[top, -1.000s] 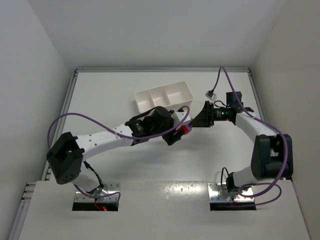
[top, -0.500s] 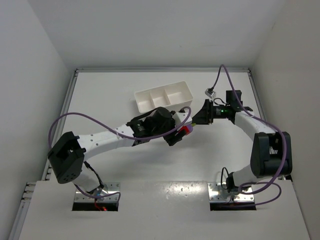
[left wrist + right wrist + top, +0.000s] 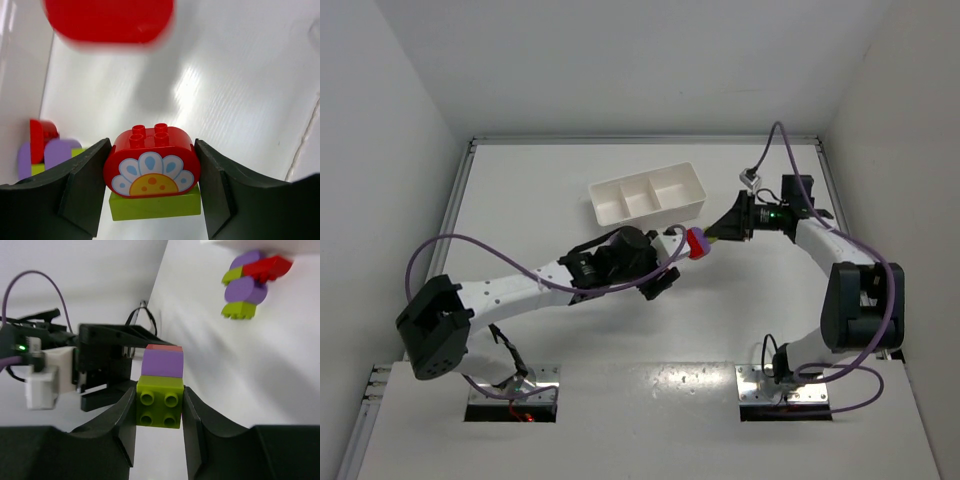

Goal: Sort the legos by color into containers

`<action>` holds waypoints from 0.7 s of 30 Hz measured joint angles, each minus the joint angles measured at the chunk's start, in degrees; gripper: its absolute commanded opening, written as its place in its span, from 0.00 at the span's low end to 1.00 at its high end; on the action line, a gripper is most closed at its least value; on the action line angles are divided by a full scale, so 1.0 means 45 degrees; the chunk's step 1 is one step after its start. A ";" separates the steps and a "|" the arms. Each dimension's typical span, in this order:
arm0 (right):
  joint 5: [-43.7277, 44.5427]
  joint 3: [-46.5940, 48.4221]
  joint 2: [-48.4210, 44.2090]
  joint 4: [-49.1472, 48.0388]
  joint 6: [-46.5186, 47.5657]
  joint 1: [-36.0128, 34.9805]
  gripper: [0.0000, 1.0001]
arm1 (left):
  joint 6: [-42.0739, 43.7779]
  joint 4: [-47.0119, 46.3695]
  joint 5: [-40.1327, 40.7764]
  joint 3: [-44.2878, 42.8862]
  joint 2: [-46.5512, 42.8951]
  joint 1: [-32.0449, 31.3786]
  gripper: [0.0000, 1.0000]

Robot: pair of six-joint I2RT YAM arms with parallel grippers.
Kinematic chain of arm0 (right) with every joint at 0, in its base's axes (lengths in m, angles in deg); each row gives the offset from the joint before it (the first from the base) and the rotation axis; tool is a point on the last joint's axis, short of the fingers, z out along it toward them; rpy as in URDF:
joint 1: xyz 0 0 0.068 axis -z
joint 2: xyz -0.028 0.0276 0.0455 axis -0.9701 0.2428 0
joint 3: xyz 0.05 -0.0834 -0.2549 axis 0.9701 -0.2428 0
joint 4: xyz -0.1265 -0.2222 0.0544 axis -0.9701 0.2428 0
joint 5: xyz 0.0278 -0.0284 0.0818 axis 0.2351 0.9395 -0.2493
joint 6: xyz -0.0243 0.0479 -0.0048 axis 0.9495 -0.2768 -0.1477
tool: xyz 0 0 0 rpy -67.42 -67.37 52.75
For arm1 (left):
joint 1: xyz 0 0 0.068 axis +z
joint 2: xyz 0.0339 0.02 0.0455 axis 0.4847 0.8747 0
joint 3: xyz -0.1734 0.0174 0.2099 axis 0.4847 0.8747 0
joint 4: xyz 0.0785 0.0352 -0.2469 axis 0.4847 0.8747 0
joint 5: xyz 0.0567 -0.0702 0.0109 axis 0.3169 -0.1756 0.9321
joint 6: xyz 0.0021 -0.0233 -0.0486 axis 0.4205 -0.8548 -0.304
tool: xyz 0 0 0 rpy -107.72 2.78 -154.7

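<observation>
White table, tray at rear: left gripper clenched on red flower brick; right gripper grasping lime brick w/ purple brick attached.

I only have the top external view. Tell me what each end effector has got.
Observer: The left end effector is clamped on a red flower brick, which sits on a lime green brick.
Operator: Now the right one.
Observer: The right end effector grips a green block, with a purple block and a red cap stacked beyond it.
Operator: Report any other pieces.
Observer: A mixed clump of purple, red and lime green bricks, joined together, sits apart from both end effectors.
</observation>
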State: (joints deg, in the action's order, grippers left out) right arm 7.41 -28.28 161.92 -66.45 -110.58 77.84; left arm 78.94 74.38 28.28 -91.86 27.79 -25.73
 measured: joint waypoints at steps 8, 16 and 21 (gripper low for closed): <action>-0.0029 0.1078 0.0350 -0.0393 -0.0010 0.0559 0.00 | -0.0253 0.0670 0.0296 0.1370 -0.0991 0.0019 0.32; 0.0039 0.1098 0.0500 -0.0117 0.0321 0.0554 0.00 | -0.0967 0.0947 0.0063 0.1190 -0.0053 0.0379 0.74; -0.0005 0.1093 0.0500 0.0913 0.1316 0.0554 0.00 | -0.1778 0.1078 -0.1627 0.0884 0.1467 0.1792 0.77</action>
State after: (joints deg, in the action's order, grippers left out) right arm 7.38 -23.36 164.17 -62.34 -104.65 80.33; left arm 70.94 79.23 20.96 -87.88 34.39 -17.66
